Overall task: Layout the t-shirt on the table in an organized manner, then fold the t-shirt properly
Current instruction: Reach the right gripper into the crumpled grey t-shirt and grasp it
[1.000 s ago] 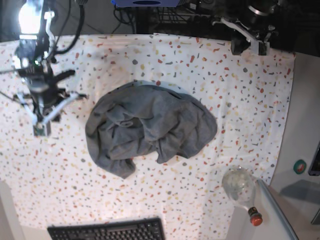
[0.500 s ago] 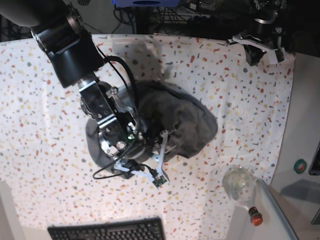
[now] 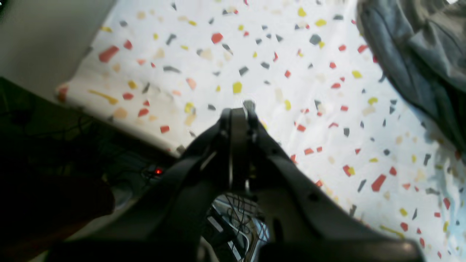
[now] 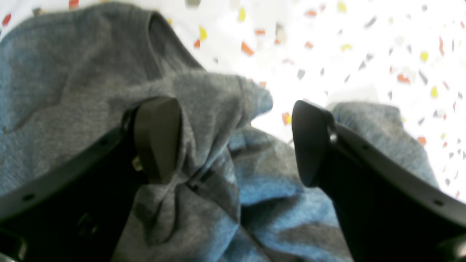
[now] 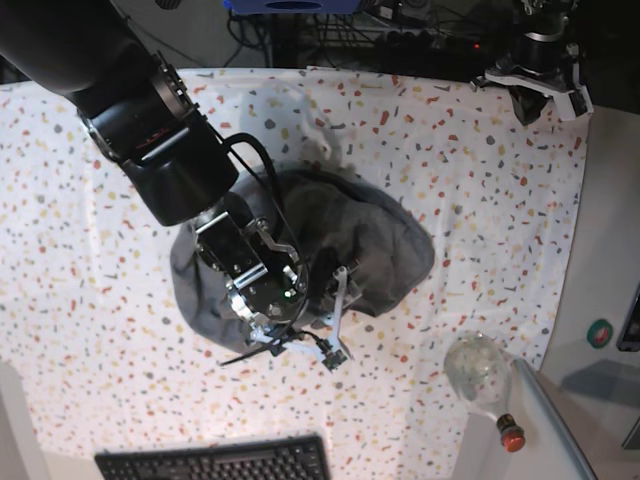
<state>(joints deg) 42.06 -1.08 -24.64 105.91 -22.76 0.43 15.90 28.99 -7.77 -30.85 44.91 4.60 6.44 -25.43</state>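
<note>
The grey t-shirt lies crumpled in a heap at the middle of the table. My right gripper hangs open over the heap's near edge, its arm covering the shirt's left half. In the right wrist view the right gripper straddles bunched folds of the t-shirt, and the left finger presses against a fold. My left gripper stays shut and empty over the table's far right corner. The left wrist view shows the left gripper with its fingers together above the table, the t-shirt off to the upper right.
A black keyboard lies at the near edge. A clear bottle with a red cap lies at the near right corner beside a grey ledge. Cables and dark equipment sit beyond the far edge.
My right arm swung in from the table's left side onto the t-shirt, and its jaws opened wide. My left gripper drifted slightly right at the far corner, staying shut.
</note>
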